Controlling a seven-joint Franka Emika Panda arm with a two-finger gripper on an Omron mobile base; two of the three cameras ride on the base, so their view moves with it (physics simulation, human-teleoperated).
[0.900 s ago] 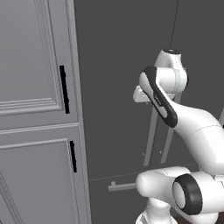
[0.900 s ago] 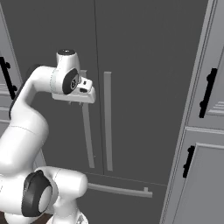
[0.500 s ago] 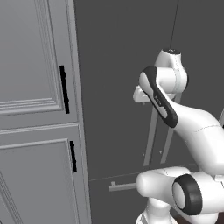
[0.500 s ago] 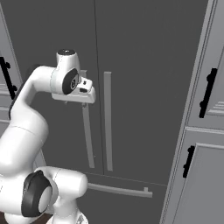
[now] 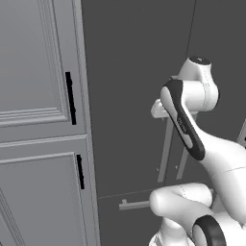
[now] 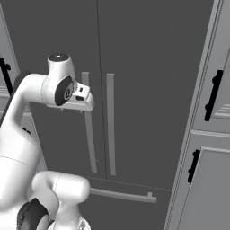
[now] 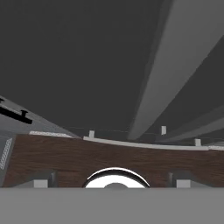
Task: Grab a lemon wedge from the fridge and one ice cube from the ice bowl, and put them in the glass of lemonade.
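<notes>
Right now the fridge stands shut ahead of the robot, its two doors meeting at a thin seam, with two long upright handles either side of that seam and a horizontal bar handle on the drawer below. Against the fridge's left door, the gripper sits at the left handle, near its upper end; from the left base view the hand is pressed close to the same bar. Whether the fingers touch the bar cannot be told. In the hand view the fingertips stand wide apart at the bottom corners with nothing between them, so the pincer is spread and holds nothing. Beyond them, that view looks down the fridge front to the drawer bar and brown wood floor. Lighter panelled cabinets with short black handles flank the fridge on both sides
</notes>
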